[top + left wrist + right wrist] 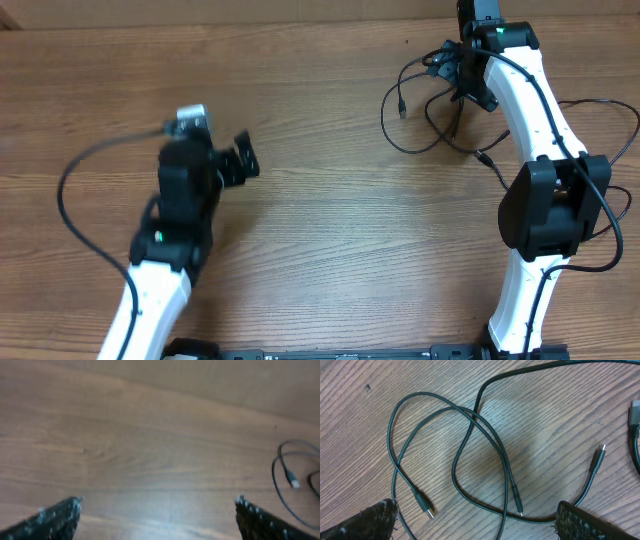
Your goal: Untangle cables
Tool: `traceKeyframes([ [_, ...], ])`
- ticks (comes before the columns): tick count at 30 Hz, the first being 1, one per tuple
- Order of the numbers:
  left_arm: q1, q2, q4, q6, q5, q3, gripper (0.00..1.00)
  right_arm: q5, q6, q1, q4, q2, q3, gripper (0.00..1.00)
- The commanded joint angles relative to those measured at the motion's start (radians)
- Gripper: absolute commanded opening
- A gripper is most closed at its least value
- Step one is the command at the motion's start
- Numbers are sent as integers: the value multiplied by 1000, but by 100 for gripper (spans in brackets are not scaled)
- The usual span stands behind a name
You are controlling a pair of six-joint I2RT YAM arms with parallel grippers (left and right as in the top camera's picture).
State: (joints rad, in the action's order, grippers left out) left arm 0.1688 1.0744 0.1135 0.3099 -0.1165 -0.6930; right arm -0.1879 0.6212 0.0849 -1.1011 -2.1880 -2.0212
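Thin black silver-tipped cables (472, 417), looped and crossed at the far right of the brown wood-grain table (330, 250). Hovered over by the right gripper (477, 505), jaws spread wide, probably to single out one strand. Black left gripper (240, 160) well apart, jaws also spread, empty.

A robotics lab bench — two white robot arms (525, 100) at a wood-grain table (330, 230).

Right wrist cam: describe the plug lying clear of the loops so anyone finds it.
On the wooden table, black cables lie tangled by the right gripper. Right of the loops, one plug stands apart; unlike the plugs among the loops, its silver tip lies alone on bare wood.
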Motion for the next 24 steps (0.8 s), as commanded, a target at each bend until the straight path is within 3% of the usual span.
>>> traceKeyframes([
  [1,1,-98,-114,-14,22,191,100,-10,-2,-3,1,0,-13,100],
  [7,1,-262,-321,-14,31,470,100,-10,-2,-3,1,0,-13,100],
  [15,1,-457,-415,-14,27,691,99,-10,-2,-3,1,0,-13,100],
  [24,-32,-637,-237,-19,-25,689,100,-10,-2,-3,1,0,-13,100],
])
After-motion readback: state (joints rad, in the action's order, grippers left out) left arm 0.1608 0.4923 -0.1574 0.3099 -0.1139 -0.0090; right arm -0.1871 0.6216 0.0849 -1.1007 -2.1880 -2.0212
